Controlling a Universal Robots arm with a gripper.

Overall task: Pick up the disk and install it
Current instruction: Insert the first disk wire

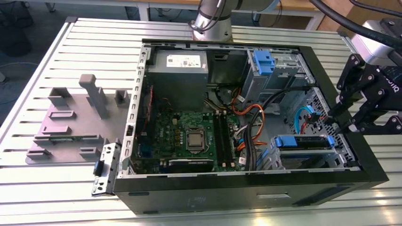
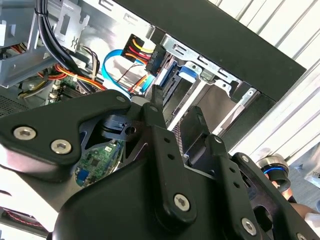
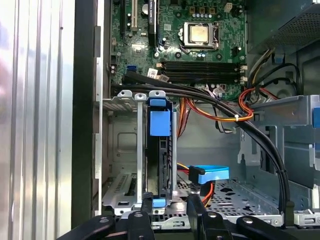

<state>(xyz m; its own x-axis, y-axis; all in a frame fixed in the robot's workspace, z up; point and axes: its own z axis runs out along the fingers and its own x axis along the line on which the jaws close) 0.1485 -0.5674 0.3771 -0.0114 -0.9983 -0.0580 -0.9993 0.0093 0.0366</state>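
One disk (image 3: 160, 150) sat upright in the grey drive cage (image 3: 125, 150) at a corner of the open computer case (image 1: 370, 165). One gripper (image 3: 169, 210) hovered just over its end, fingers (image 3: 147, 207) spread, grasping nothing. One motherboard (image 1: 188, 136) lay exposed.

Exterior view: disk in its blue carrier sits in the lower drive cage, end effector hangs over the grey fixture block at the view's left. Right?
One thing is wrong. The exterior view shows the end effector at its right, over the case edge beside the drive cage, not over the grey fixture block. The disk in its blue carrier does sit in the lower drive cage.
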